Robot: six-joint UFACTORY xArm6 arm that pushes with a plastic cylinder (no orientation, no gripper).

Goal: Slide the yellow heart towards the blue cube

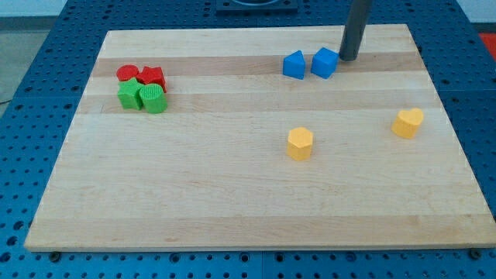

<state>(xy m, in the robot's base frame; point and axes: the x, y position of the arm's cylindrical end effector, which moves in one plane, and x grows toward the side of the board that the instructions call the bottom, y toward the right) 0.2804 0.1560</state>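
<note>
The yellow heart (408, 122) lies near the board's right edge, about halfway down. The blue cube (325, 63) sits near the view's top, right of centre, with a blue triangular block (294, 65) touching or almost touching its left side. My tip (347, 59) rests on the board just right of the blue cube, very close to it, and well above and left of the yellow heart. A second yellow block, hexagon-like (300, 143), lies near the board's middle, below the blue blocks.
Two red blocks (140, 75) and two green blocks (142, 97) are clustered at the upper left of the wooden board (232, 209). A blue perforated table surrounds the board.
</note>
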